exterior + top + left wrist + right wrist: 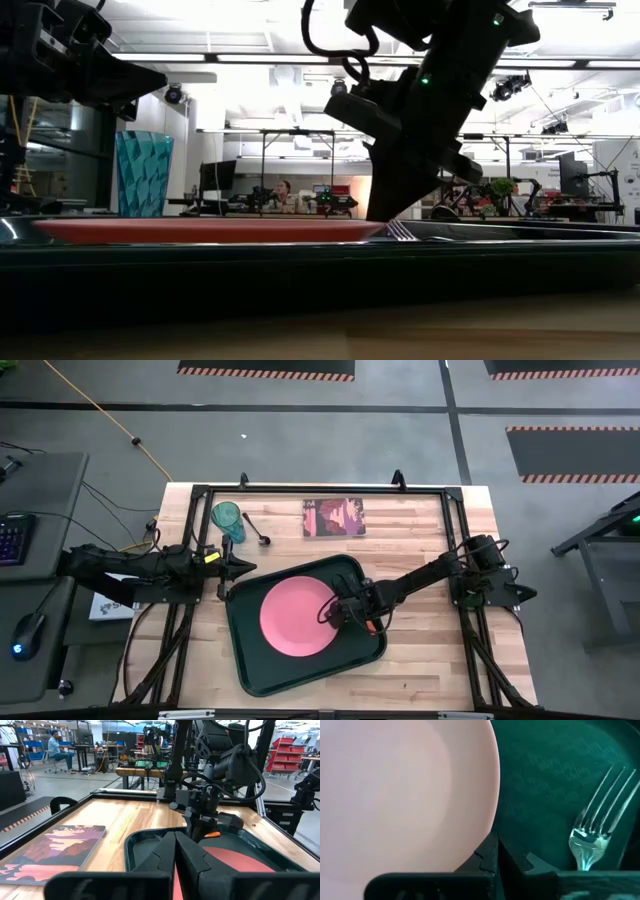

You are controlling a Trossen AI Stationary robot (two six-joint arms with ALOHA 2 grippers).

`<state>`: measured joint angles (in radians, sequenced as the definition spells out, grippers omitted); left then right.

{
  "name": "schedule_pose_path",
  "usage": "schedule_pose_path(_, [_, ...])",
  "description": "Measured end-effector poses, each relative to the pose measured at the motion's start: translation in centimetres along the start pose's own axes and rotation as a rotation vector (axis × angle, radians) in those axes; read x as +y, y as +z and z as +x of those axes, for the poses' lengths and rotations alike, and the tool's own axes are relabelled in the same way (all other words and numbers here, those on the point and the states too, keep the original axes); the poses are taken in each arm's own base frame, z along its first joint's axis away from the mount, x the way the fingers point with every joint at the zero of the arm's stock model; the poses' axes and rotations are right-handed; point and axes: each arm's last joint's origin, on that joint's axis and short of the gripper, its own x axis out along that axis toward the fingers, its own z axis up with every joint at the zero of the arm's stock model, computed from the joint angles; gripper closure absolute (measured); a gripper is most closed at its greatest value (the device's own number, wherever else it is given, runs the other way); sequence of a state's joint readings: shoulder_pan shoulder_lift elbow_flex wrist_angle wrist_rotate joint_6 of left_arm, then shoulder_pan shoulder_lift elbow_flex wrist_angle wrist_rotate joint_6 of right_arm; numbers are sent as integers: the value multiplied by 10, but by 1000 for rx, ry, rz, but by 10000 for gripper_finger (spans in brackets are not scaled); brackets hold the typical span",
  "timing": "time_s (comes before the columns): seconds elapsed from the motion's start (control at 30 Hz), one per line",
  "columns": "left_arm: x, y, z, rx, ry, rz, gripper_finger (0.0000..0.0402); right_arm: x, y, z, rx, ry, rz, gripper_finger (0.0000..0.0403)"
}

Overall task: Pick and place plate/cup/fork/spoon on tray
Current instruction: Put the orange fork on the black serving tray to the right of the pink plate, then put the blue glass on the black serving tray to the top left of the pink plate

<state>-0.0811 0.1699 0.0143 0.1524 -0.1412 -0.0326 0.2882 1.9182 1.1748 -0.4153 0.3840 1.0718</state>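
We find the right gripper (345,612) low over the large dark green rectangular tray (262,672), at the three o'clock edge of the round pink plate (295,617), its two dark fingers (496,861) pressed together with nothing between them. The right wrist and low views show the slim fork's silver tines (592,827) lying flat on the tray floor just beside the plate rim; from above the arm covers them and only an orange-red scrap of handle (372,626) peeks out. The left gripper (243,566) waits at the tray's ten o'clock corner, likewise clenched empty, as its own wrist view confirms. Beyond it, at eleven o'clock of the tray, the translucent teal-green tumbler (227,517) stands upright on the wooden table (420,670), with the small dark metal spoon (256,530) just beside it; the low view shows the cup but hides the spoon. At twelve o'clock lies an oblong pink, purple and dark-red picture (334,517). We count one plate, one cup, one fork, one spoon, one tray.
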Motion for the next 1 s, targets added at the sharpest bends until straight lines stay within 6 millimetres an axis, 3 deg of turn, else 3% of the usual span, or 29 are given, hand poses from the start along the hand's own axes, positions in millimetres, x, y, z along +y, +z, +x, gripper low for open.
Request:
schedule_pose_path(0.2, [0,0,0,0,-1,0,401,-4,4,-5,-44,-52,-59,403])
schedule_pose_path(0.33, [0,0,0,0,0,0,401,-6,25,-32,-199,-128,-123,403])
schedule_pose_path(0.5, [0,0,0,0,-1,0,401,-1,53,-54,-335,-76,-195,403])
schedule_pose_path(0.7, [0,0,0,-1,0,0,402,-6,86,-43,-364,20,-282,398])
schedule_pose_path(1.0, [0,0,0,0,0,0,401,-41,133,-30,-410,-104,-493,360])
